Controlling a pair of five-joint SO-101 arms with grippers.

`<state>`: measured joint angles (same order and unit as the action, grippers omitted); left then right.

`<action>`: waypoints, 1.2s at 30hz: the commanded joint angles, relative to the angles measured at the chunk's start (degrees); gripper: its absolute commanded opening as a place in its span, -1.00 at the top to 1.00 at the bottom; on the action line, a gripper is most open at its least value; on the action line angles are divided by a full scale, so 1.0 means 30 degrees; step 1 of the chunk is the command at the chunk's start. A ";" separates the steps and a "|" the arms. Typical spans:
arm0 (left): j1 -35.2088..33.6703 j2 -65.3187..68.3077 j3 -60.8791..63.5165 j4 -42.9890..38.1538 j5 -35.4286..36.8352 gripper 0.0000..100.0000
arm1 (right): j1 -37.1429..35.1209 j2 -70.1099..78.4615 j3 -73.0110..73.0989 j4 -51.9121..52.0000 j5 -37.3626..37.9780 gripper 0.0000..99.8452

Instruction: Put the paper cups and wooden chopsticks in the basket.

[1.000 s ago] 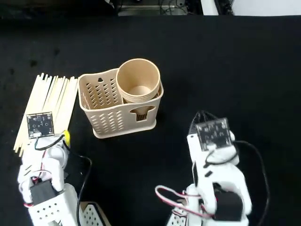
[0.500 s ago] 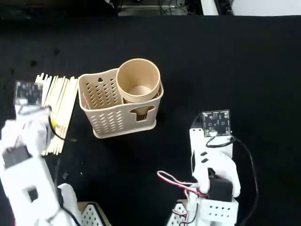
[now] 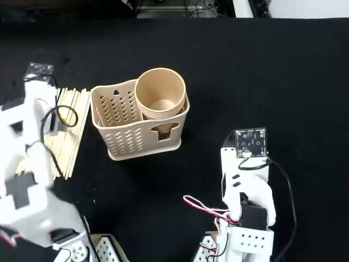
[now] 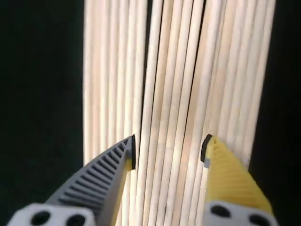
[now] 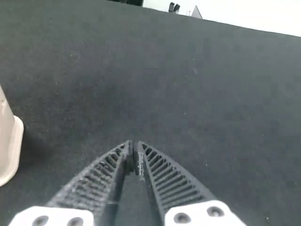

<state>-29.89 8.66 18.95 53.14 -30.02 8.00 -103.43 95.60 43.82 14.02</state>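
Wooden chopsticks [image 3: 76, 134] left, perforated beige basket [image 3: 122, 139] centre, black cloth table [image 3: 262, 71].
Pale slim sticks lie side by side in a flat row, left gripper [image 4: 169, 149] spread apart over them. Slotted basket holds stacked paper cups [image 3: 161, 90] in its right-hand compartment. Right gripper [image 5: 135, 157], ribbed fingers pressed together, sits over bare cloth.
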 commanded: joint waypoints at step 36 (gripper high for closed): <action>0.0864 0.8322 -2.1553 1.5912 0.0821 0.94 | 0.0205 -0.1275 0.0132 -0.0234 -0.0029 0.96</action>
<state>-26.90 39.52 -43.74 99.91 -28.79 8.00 -103.43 96.13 43.82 14.02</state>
